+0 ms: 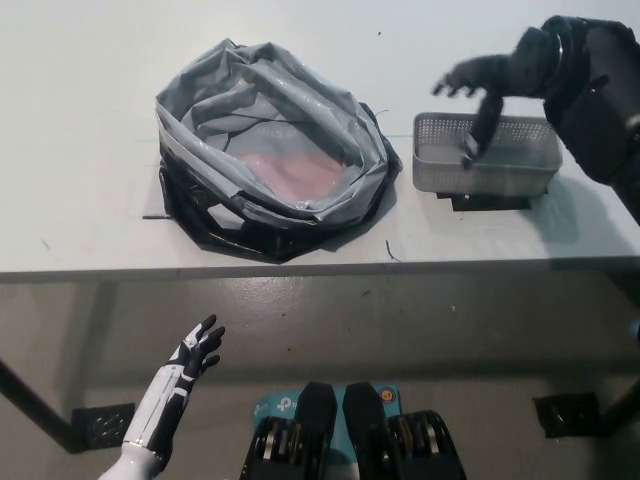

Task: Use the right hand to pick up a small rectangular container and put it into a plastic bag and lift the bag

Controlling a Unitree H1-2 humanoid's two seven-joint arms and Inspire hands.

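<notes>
While the black right hand (482, 88) hovers over the small grey rectangular mesh container (486, 155), its fingers are spread apart and hold nothing, one of them reaching down into the container's open top near the middle. That container sits on the white tabletop (80, 130) at the right, just beside the crumpled grey and black plastic bag (270, 150), whose mouth lies open and shows something pinkish inside. The white left hand (196, 348) rests low at the lower left, below the tabletop's edge, fingers apart and idle. No grasp has been made yet, by the look of it. The risk from here is a poor hold: a finger hooked inside the light mesh wall without an opposing finger outside could tip or drag the container toward the tabletop's near edge. Carried across, it could also catch on the bag's slumped rim and fold the opening shut.
</notes>
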